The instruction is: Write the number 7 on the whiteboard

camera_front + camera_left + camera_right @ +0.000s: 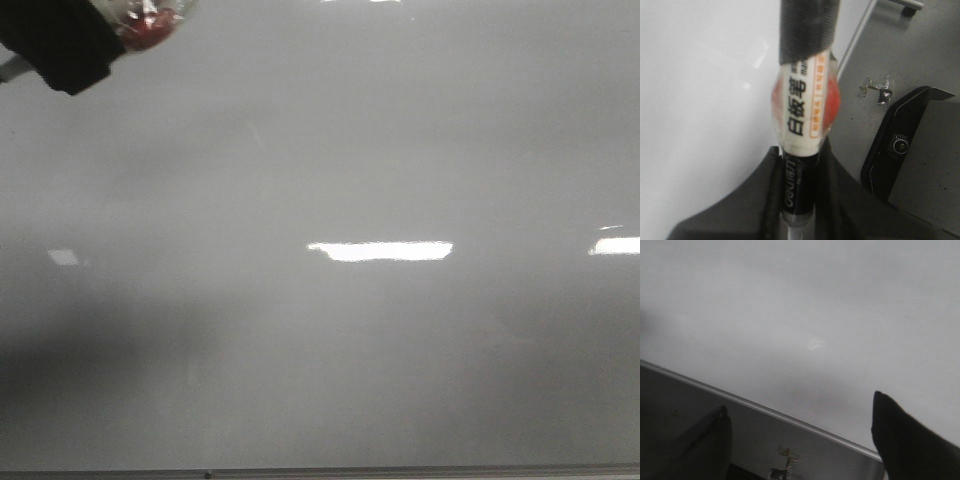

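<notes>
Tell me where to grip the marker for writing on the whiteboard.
Grip the marker on its black barrel, behind the taped bulge, fingers closing from both sides across its round body. That leaves the far end free toward the whiteboard. The left gripper holds it there.

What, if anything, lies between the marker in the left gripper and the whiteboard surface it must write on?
Nothing visible. The whiteboard is bare apart from glare patches, with no 7 drawn yet. The left gripper holds the marker at the board's upper left corner.
</notes>
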Available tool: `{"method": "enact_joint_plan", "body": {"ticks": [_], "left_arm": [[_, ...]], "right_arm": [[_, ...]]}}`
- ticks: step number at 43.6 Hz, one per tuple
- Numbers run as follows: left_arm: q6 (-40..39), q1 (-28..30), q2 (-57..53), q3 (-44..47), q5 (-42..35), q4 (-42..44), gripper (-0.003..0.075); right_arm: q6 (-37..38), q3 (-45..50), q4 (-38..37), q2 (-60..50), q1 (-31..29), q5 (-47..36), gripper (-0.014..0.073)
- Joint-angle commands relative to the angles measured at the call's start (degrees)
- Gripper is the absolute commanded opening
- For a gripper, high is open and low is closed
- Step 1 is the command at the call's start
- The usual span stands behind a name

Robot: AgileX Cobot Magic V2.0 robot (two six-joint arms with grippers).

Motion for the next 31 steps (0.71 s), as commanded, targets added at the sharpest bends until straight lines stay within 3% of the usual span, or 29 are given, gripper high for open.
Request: {"method": "enact_joint_plan", "body": {"ticks": [1, 14, 21, 31], "left_arm": [[1.0, -3.6, -0.4, -2.0, -2.4, -1.4, -0.0020], [2.5, -11.9, 0.2, -2.0, -3.4, -1.4, -0.0020], [2.6, -14.1, 0.2, -2.0, -3.5, -1.4, -0.0020], [2.6, -14.5, 0.2, -2.0, -3.5, -1.4, -0.0020]], "right_arm": [[-9.4, -2.5, 7.3, 1.2, 1.6, -1.6, 0.0593], [-27.0, -2.5, 10.6, 4.9, 18.3, 0.1, 0.0593], [-28.1, -5.0, 10.6, 8.4, 26.8, 0.0, 0.0593], [-28.1, -9.1, 10.6, 14.3, 34.2, -1.6, 0.0592]]}}
